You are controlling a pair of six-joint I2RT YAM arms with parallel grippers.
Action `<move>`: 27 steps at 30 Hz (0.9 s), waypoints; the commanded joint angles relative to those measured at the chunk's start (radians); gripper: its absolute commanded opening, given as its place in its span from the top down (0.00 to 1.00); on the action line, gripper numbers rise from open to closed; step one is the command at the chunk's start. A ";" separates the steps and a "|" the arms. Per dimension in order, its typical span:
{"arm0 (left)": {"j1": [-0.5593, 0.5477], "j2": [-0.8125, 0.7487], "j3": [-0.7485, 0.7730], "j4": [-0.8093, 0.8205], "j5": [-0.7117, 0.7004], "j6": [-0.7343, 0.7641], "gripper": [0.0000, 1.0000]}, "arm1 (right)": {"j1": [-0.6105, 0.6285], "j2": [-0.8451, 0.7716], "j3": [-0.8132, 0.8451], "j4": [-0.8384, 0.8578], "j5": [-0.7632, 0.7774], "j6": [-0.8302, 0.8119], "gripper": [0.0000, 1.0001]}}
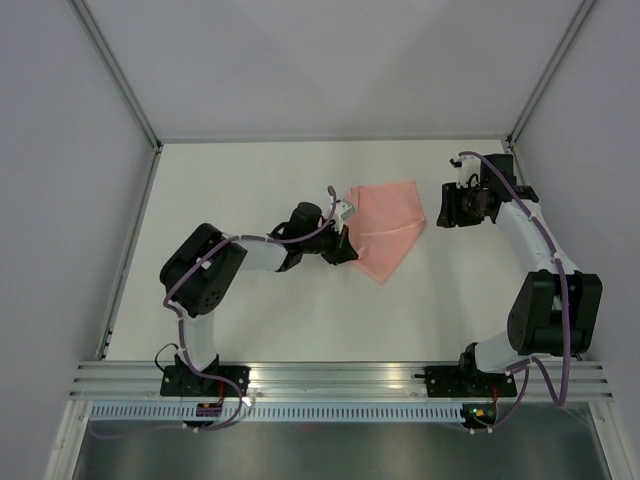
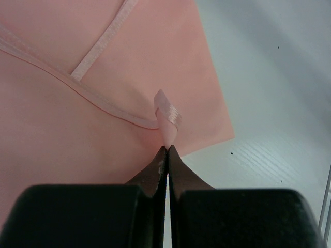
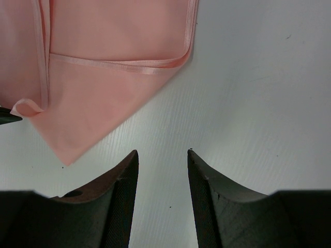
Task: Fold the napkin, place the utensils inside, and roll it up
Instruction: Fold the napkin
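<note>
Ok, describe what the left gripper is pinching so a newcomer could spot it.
On the white table, near its middle, lies a folded salmon-pink cloth napkin. The left gripper is shut on a small curled loop of shiny hem at its left edge, the only part lifted off the flat cloth.

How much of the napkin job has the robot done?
The folding looks started: the napkin lies doubled over, with layered edges showing. Right now the left claw is shut on a corner of its hem, and the right claw hangs open over the table beside it. No knife or fork is in view, so tucking them in and rolling are left.
</note>
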 commanded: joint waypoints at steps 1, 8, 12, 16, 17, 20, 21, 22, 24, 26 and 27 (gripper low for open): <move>-0.024 -0.036 -0.010 0.015 -0.044 0.067 0.98 | 0.007 0.000 -0.001 0.015 0.023 -0.009 0.51; -0.064 -0.042 -0.008 -0.011 -0.090 0.093 0.94 | 0.012 0.007 -0.001 0.015 0.029 -0.010 0.51; -0.086 -0.050 -0.004 -0.019 -0.112 0.098 0.86 | 0.019 0.013 0.001 0.014 0.034 -0.010 0.51; -0.103 -0.047 0.001 -0.014 -0.126 0.093 0.81 | 0.026 0.017 0.001 0.014 0.039 -0.012 0.51; -0.109 -0.045 0.004 -0.013 -0.130 0.092 0.80 | 0.026 0.017 0.001 0.014 0.039 -0.012 0.51; -0.125 -0.039 0.016 -0.013 -0.135 0.087 0.75 | 0.029 0.017 0.001 0.012 0.040 -0.010 0.51; -0.130 -0.035 0.026 -0.016 -0.138 0.087 0.74 | 0.030 0.019 0.001 0.012 0.040 -0.012 0.51; -0.135 -0.031 0.030 -0.016 -0.143 0.085 0.74 | 0.029 0.019 0.001 0.012 0.040 -0.012 0.51; -0.147 -0.024 0.041 -0.019 -0.144 0.082 0.71 | 0.032 0.020 0.001 0.012 0.040 -0.013 0.51; -0.159 -0.015 0.056 -0.019 -0.149 0.081 0.71 | 0.033 0.020 0.001 0.012 0.042 -0.015 0.51; -0.162 -0.010 0.061 -0.019 -0.147 0.078 0.70 | 0.032 0.022 0.001 0.011 0.042 -0.015 0.51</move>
